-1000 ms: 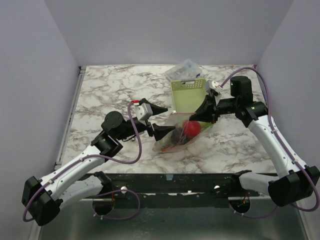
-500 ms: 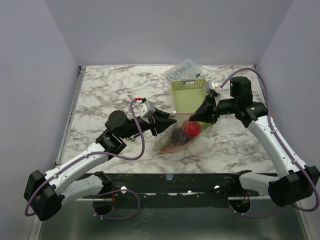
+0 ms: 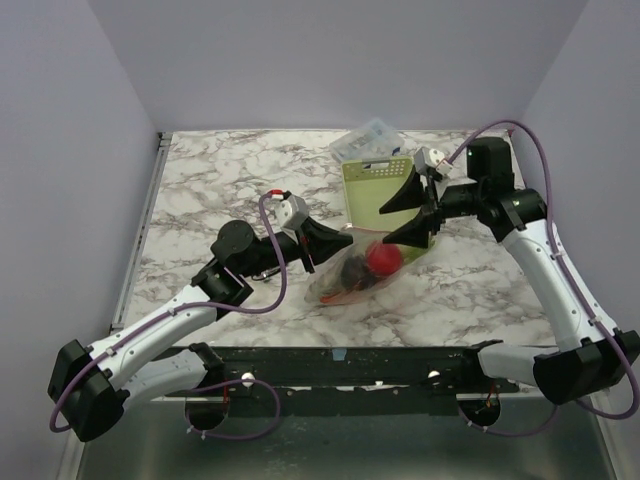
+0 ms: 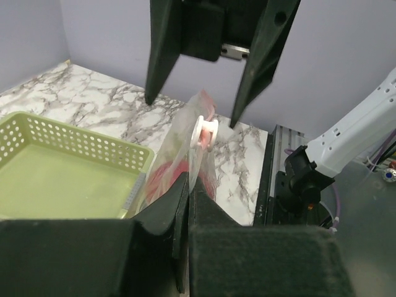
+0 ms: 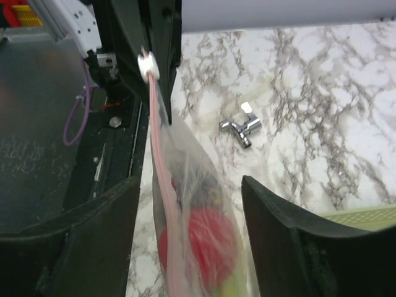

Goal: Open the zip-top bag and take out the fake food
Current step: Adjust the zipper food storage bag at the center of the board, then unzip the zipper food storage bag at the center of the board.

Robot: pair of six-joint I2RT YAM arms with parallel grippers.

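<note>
The clear zip-top bag (image 3: pixel 362 275) stands up off the marble table in front of the basket. Its pink zip strip (image 5: pixel 160 185) runs down from a white slider (image 4: pixel 205 131). Fake food shows through the plastic: a red round fruit (image 3: pixel 381 259) and a dark piece (image 3: pixel 351 270). My left gripper (image 3: pixel 335 245) is shut on the bag's upper left edge, and the plastic is pinched between its fingertips (image 4: pixel 189 180). My right gripper (image 3: pixel 384 227) is open; its fingers straddle the bag's top (image 5: pixel 189 185) without touching it. It shows from the other side in the left wrist view (image 4: pixel 192 111).
A pale green slotted basket (image 3: pixel 375 190) lies just behind the bag, with a clear rigid box (image 3: pixel 368 140) beyond it. A small chrome metal fitting (image 5: pixel 241 127) lies on the marble near the left arm. The black front rail (image 3: pixel 400 365) borders the table's near edge.
My left gripper moved right and shut on the bag's edge. My right gripper opened, let go of the bag and drew up and back a little.
</note>
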